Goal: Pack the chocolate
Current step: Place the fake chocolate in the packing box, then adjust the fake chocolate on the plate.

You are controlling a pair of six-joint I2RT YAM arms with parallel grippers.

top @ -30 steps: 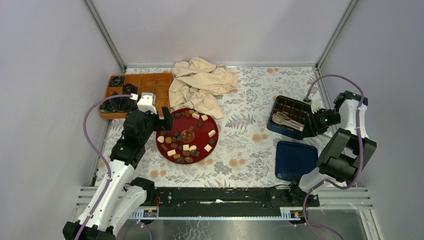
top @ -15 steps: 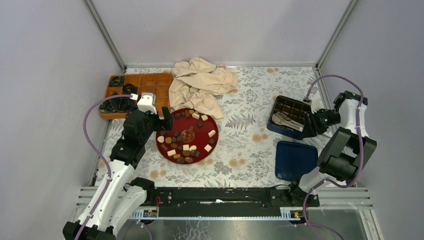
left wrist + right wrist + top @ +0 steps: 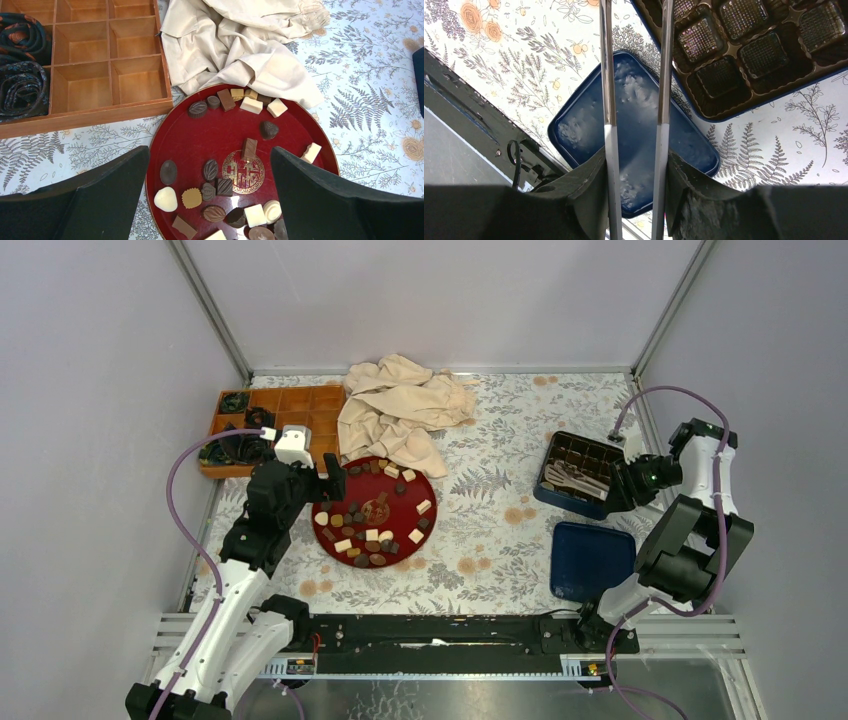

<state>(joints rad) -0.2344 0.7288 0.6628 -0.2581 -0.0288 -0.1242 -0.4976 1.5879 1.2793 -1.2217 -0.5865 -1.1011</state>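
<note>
The chocolate lies scattered over a round red plate on the left half of the floral tabletop, in dark, light brown and cream pieces (round, square, oval, some ribbed like leaves). The left jaws hang above the plate's far-left edge, spread wide, with nothing between them. A crumpled cream cloth touches the plate's far rim. Beside the cloth, at the far left, stands a wooden divided box with dark patterned rolls in its left compartments.

On the right, the right jaws pinch a pair of silver tongs, one pad pressed against the outside of each arm. In the top view the tongs reach over the near half of a blue box, which holds a brown moulded insert of small cups. A blue lid lies flat on the tabletop just beside the box, on the side nearer the arms.
</note>
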